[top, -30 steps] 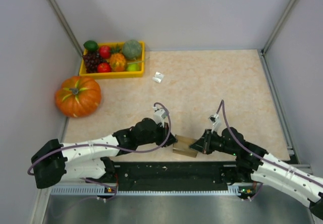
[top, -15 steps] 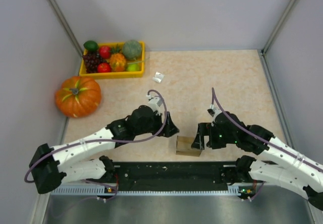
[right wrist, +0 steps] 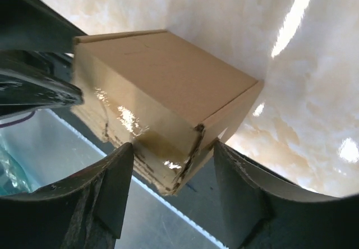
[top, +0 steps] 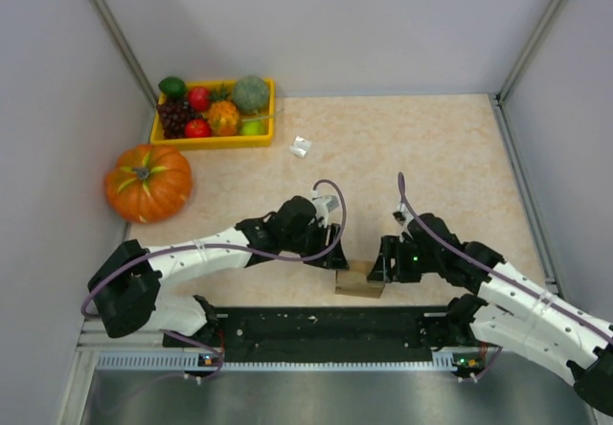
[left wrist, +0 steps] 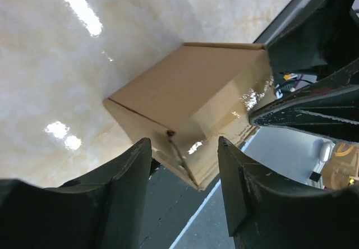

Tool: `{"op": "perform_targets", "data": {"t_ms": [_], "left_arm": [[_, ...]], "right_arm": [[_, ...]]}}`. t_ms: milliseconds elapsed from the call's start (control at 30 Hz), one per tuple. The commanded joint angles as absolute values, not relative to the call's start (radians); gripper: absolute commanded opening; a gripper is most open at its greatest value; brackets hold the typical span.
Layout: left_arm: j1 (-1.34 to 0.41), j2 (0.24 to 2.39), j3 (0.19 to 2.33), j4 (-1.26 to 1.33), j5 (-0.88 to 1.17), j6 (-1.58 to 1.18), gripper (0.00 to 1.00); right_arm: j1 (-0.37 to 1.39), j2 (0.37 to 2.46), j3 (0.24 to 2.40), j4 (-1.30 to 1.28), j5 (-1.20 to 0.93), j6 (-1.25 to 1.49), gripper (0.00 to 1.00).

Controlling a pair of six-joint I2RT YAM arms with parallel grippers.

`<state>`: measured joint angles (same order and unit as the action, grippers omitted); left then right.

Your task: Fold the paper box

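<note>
The paper box is a small closed brown cube at the table's near edge, beside the black base rail. My left gripper is at its left side and my right gripper at its right side. In the left wrist view the box lies just ahead, its lower corner poking between the parted fingers of the left gripper, which is open. In the right wrist view a scuffed corner of the box sits between the spread fingers of the right gripper, also open.
A yellow tray of toy fruit stands at the back left, with an orange pumpkin in front of it. A tiny white object lies mid-table. The black base rail runs along the near edge. Grey walls close in on both sides.
A second ago both grippers were shut against the box. They opened and drew back, and now stand close to its sides again, the left arm swung rightward. The box stayed put.
</note>
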<state>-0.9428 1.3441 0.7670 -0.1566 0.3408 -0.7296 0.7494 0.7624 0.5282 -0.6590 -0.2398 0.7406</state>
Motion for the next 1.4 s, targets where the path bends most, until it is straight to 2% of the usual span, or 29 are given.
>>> {"op": "perform_targets", "data": {"t_ms": [0,167,200,233,333,467,600,633,667,733,833,867,1100,1300,1367], "left_arm": [[-0.933,1.341,0.816,-0.035,0.422,-0.675,0.54],[-0.913,1.410,0.940,-0.034,0.405,-0.601,0.50],[-0.907,1.420,0.987,-0.032,0.403,-0.579,0.48],[-0.899,1.442,1.012,-0.032,0.390,-0.569,0.47],[-0.881,1.477,1.115,-0.029,0.274,-0.473,0.44],[-0.865,1.516,1.167,0.044,0.216,-0.453,0.43],[-0.835,1.552,1.122,0.048,0.244,-0.497,0.42],[-0.816,1.549,1.103,0.043,0.242,-0.506,0.44],[-0.805,1.545,1.083,0.046,0.210,-0.521,0.51],[-0.746,1.523,1.039,0.005,0.192,-0.564,0.55],[-0.684,1.433,0.913,0.043,0.144,-0.587,0.64],[-0.677,1.405,0.884,0.051,0.118,-0.592,0.66],[-0.650,1.275,0.819,0.052,0.081,-0.575,0.67],[-0.640,1.152,0.785,0.060,0.039,-0.572,0.66],[-0.634,1.129,0.791,0.022,-0.058,-0.549,0.72]], "right_arm": [[0.741,0.680,0.543,-0.499,-0.221,0.677,0.54],[0.738,0.728,0.632,-0.433,-0.074,0.559,0.38],[0.738,0.773,0.640,-0.372,-0.068,0.522,0.29],[0.739,0.799,0.647,-0.342,-0.057,0.505,0.26],[0.738,0.879,0.658,-0.166,0.027,0.391,0.25],[0.739,1.040,0.664,0.041,0.158,0.236,0.26],[0.738,1.195,0.725,0.006,0.274,0.222,0.29],[0.736,1.204,0.716,0.012,0.259,0.225,0.29],[0.736,1.203,0.716,0.006,0.244,0.230,0.32],[0.736,1.192,0.726,-0.036,0.259,0.270,0.35],[0.732,1.160,0.733,-0.097,0.273,0.281,0.45],[0.727,1.148,0.736,-0.115,0.264,0.287,0.49],[0.591,1.144,0.732,-0.123,0.091,0.397,0.55],[0.568,1.164,0.745,-0.124,0.003,0.407,0.57],[0.566,1.175,0.749,-0.123,-0.032,0.403,0.58]]}}
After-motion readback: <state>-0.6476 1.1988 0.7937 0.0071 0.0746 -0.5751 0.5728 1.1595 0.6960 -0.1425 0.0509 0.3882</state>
